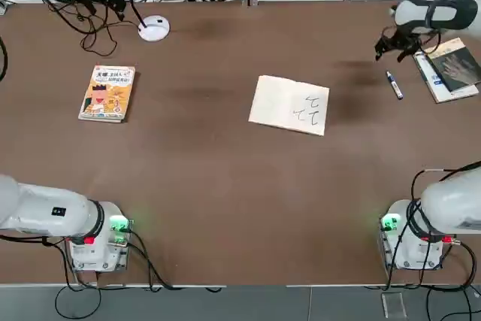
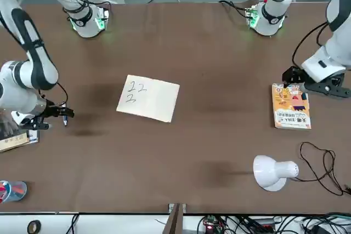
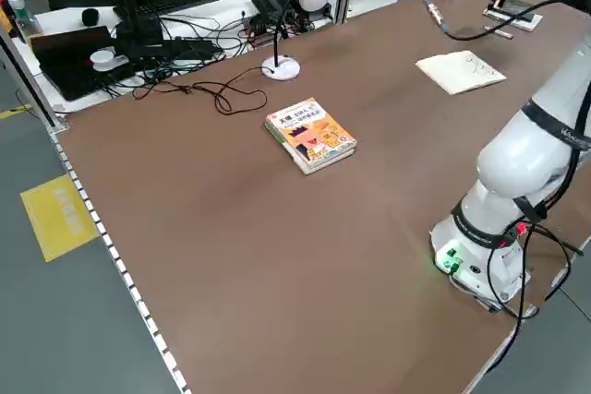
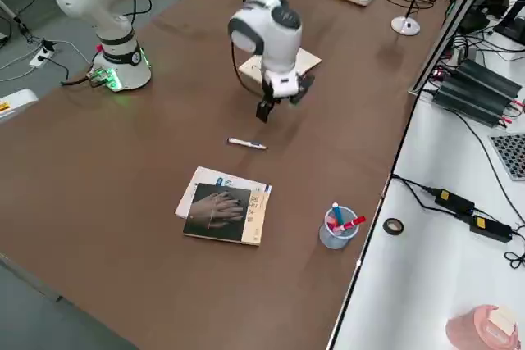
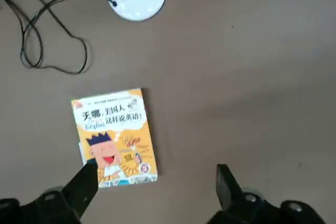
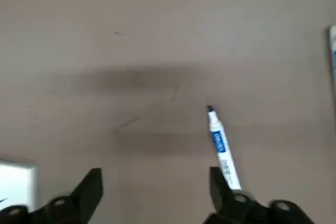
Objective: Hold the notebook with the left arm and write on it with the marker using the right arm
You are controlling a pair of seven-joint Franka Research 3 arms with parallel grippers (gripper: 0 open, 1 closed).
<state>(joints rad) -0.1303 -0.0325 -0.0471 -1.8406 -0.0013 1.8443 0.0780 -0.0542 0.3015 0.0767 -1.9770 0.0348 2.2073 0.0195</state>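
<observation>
1. Top view: open notebook (image 1: 289, 105) lies flat on the brown table (image 1: 225, 186), right of centre; three handwritten "2"-like marks on its right page.
2. Marker (image 1: 394, 86) lies on the table between the notebook and the stacked books (image 1: 451, 69), touching neither; cap dark, barrel white with blue label.
3. Right gripper (image 6: 155, 182): fingers wide apart, nothing held. Positioned above the table near the marker, clear of the notebook.
4. Left gripper (image 5: 157, 179): fingers wide apart, nothing held. Positioned above the table near the orange illustrated book (image 1: 107, 94), well apart from the notebook.
5. Orange illustrated book lies flat on the left side of the table; white lamp (image 1: 153, 28) stands beyond it, cable coiled beside the base.
6. Right side view: cup (image 4: 338, 229) holding red and blue pens stands near the stacked books, close to the table edge.
</observation>
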